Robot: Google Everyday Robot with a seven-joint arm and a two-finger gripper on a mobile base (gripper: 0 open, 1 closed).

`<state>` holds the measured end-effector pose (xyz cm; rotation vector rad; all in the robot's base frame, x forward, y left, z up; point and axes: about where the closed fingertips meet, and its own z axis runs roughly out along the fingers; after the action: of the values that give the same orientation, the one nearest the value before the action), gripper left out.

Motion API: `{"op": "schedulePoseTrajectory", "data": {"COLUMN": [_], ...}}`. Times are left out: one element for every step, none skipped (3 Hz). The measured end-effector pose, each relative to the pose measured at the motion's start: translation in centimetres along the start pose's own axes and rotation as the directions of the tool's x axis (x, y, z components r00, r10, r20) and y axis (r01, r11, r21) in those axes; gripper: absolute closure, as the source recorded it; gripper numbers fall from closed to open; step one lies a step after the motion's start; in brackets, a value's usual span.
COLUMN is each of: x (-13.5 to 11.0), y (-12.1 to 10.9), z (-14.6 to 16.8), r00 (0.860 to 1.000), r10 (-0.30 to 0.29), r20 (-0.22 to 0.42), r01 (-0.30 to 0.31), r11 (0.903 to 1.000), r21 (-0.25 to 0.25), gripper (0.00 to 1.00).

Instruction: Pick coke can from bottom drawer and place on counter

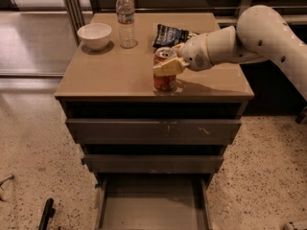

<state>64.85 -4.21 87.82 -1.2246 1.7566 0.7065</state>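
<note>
counter (110, 75) smooth, satin | coke can (164, 82) glossy metal | gripper (165, 67) opening around it, matt plastic
</note>
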Motion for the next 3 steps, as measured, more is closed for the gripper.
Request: {"op": "schedulePoseTrajectory", "data": {"x": [0.0, 0.0, 0.0], "y": [0.0, 0.0, 0.0], "z": [0.0, 0.01, 0.01], "r00": [1.0, 1.0, 1.0], "r10": [0.0, 0.0, 0.0], "r20": [0.0, 0.0, 0.0], "r01": [0.0, 0.0, 0.0], "r11": [1.0, 1.0, 1.0], "r21": [0.0, 0.0, 0.0], "gripper": [0.58, 0.34, 0.11]}}
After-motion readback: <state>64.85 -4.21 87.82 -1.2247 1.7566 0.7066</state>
